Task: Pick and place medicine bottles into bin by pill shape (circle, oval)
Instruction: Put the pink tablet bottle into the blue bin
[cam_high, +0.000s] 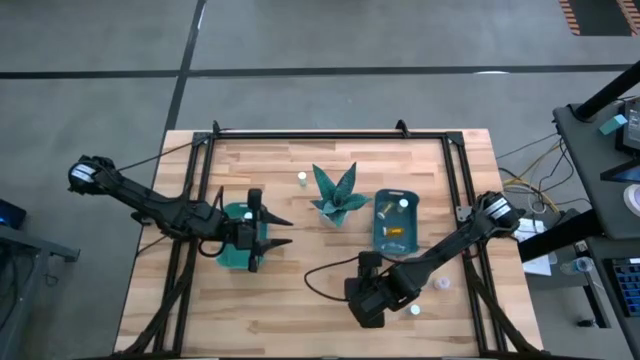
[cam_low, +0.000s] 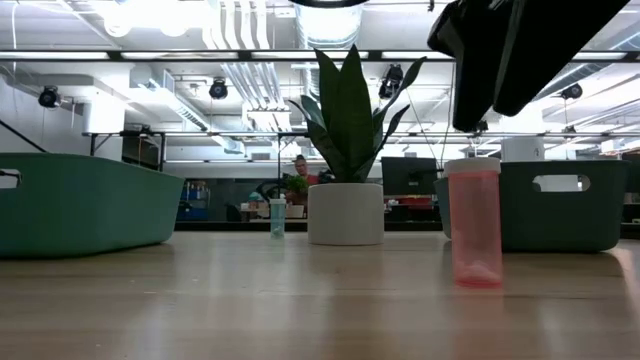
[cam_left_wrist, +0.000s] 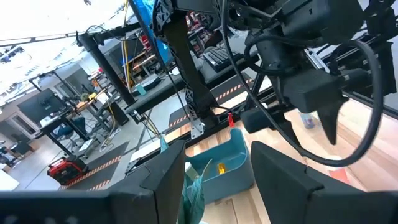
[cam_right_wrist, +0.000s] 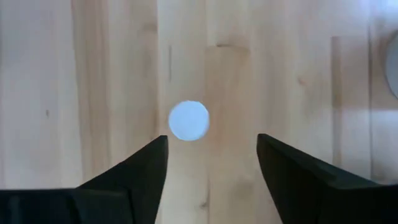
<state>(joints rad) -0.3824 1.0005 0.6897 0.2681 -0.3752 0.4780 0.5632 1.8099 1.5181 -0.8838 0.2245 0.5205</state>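
Here the right pincer (cam_right_wrist: 211, 162) hangs straight above a small pink-bodied medicine bottle with a white cap (cam_right_wrist: 189, 120), fingers spread wide and clear of it; the bottle stands upright on the pale wooden table (cam_high: 300, 320), lower centre of the high view. The left pincer (cam_high: 278, 231) hovers beside the left teal plastic bin (cam_high: 234, 262), fingers parted, nothing between them. Right of the teal spiky plant ornament (cam_high: 336, 195), the second teal bin (cam_high: 395, 222) holds bottles. One white-capped bottle (cam_high: 301, 179) stands upper centre; two more white-capped bottles (cam_high: 440, 284) stand lower right.

Lab: exposed ducts (cam_low: 240, 60), workbenches (cam_left_wrist: 149, 87)
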